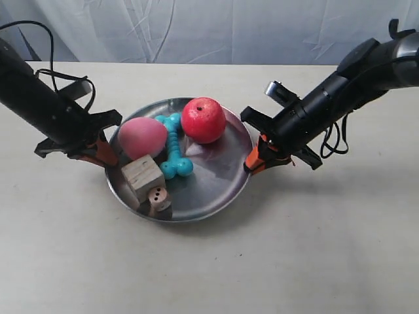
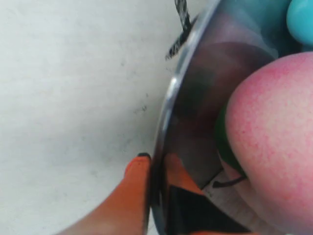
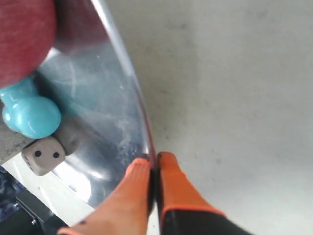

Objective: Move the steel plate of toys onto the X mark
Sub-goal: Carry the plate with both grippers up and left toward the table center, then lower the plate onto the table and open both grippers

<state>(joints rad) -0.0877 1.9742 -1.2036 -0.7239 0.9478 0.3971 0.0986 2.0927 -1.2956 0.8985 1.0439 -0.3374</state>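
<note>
The steel plate (image 1: pixel 219 175) sits mid-table holding a red apple (image 1: pixel 203 120), a pink peach (image 1: pixel 142 138), a turquoise bone (image 1: pixel 173 148), a pale wooden cube (image 1: pixel 143 178) and a small die (image 1: pixel 157 196). My left gripper (image 2: pixel 155 169) is shut on the plate's rim (image 2: pixel 165 110) beside the peach (image 2: pixel 274 147); it is the arm at the exterior view's left (image 1: pixel 103 154). My right gripper (image 3: pixel 152 164) is shut on the opposite rim (image 3: pixel 132 73), nearest the red apple; it shows in the exterior view (image 1: pixel 252 162). Part of a black X mark is in view by the plate's rim.
The pale beige table (image 1: pixel 314 248) spreads around the plate on all sides. A white curtain (image 1: pixel 216 29) hangs behind the far edge. Black cables (image 1: pixel 62 77) trail from the arm at the exterior view's left.
</note>
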